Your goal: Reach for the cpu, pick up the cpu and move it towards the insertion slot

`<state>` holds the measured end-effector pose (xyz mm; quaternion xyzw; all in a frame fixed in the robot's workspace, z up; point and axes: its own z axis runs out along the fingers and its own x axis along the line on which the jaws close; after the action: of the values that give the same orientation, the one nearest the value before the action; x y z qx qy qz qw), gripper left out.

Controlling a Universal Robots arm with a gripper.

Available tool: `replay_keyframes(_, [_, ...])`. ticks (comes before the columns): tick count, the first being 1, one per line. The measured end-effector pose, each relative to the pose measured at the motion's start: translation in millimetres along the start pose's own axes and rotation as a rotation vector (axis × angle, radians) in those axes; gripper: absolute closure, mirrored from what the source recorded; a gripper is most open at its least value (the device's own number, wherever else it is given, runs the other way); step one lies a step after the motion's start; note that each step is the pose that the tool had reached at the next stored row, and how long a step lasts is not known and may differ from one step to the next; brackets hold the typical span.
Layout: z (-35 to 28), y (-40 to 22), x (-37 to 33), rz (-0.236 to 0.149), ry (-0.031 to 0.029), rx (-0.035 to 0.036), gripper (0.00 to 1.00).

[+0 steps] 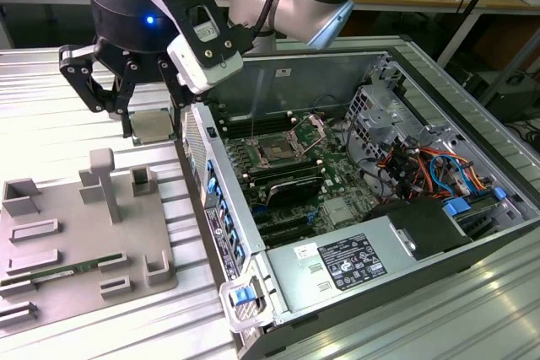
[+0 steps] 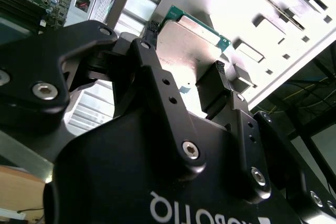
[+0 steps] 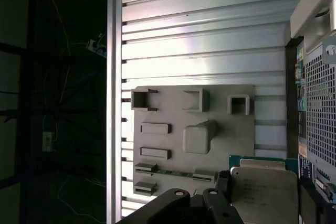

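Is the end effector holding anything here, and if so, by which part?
Yes: the cpu, pinched at two opposite edges between the fingertips of the end effector.

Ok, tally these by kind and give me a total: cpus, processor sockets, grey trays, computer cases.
cpu: 1
insertion slot: 1
grey tray: 1
computer case: 1
Total: 4

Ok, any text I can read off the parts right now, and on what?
power supply label, exterior view: print too small to read.
cpu top, first wrist view: faint markings, blurred.
gripper body, second wrist view: logo lettering upside down, cut off at the edge.
Nothing quotable.
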<state>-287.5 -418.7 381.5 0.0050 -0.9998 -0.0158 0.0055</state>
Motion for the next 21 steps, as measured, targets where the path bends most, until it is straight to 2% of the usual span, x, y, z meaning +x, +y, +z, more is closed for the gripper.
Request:
replay_keyframes(13, [-0.1,0.3,-14.0,0.0,0.0,-0.0001,0.45])
replay_keyframes(16, [-0.2,0.4,-24.3,0.0,0.0,0.0,0.45])
replay_keyframes(21, [-0.3,0.5,-29.0,0.0,0.0,-0.0001,0.45])
